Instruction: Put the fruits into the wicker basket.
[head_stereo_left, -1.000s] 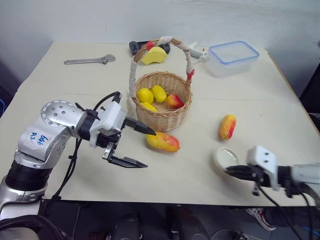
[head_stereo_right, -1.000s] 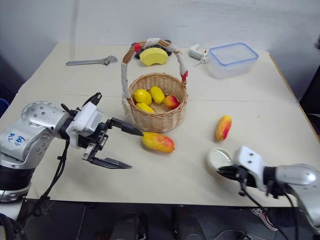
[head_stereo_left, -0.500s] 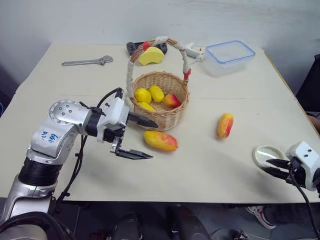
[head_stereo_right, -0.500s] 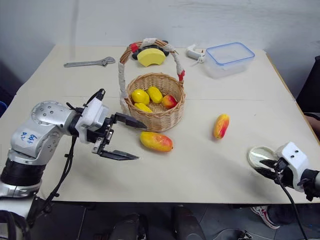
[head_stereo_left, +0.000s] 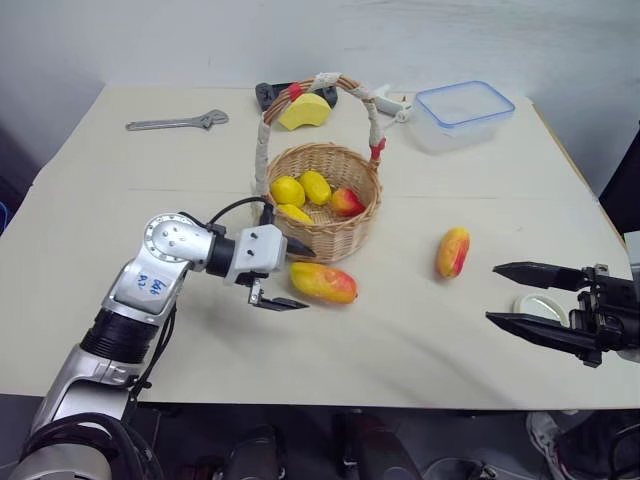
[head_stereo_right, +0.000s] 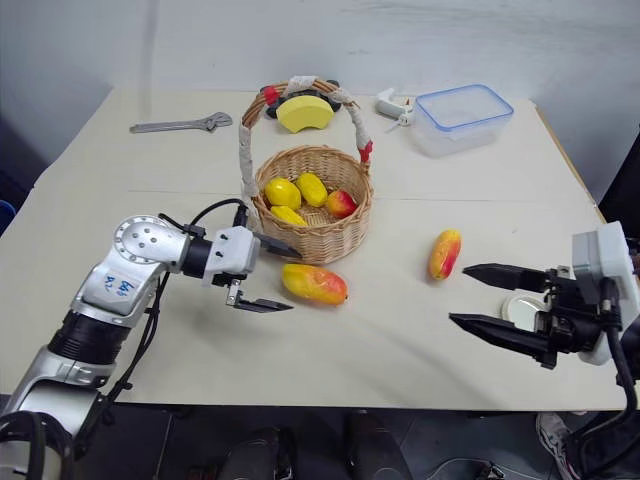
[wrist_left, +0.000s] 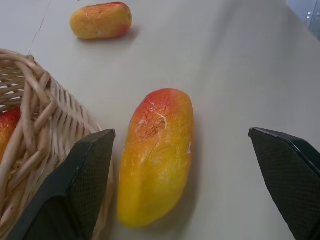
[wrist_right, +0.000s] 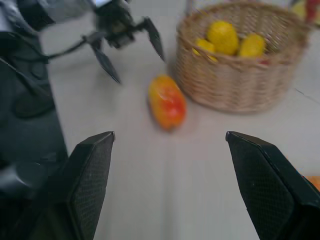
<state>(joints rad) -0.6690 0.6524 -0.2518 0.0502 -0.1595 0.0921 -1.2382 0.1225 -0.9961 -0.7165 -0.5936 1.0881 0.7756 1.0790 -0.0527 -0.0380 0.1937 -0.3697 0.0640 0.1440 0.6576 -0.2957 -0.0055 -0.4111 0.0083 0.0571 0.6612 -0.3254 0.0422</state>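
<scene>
Left gripper (head_stereo_left: 290, 278) spread wide, yellow-orange red-blushed mango-like fruit (head_stereo_left: 323, 283) just past its fingertips, round woven wicker basket (head_stereo_left: 335, 236) beside its upper finger, right gripper (head_stereo_left: 528, 294) parted, empty, second mango-like fruit (head_stereo_left: 453, 252) beyond it

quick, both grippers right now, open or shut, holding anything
Left gripper: open, holding nothing, jaws either side of the yellow-orange mango-like fruit beside the round wicker basket.
Right gripper: open, holding nothing.

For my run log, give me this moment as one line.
left tool: open, at near mango beside wicker basket | right tool: open, empty | far mango: on table | step: grasp pending
</scene>
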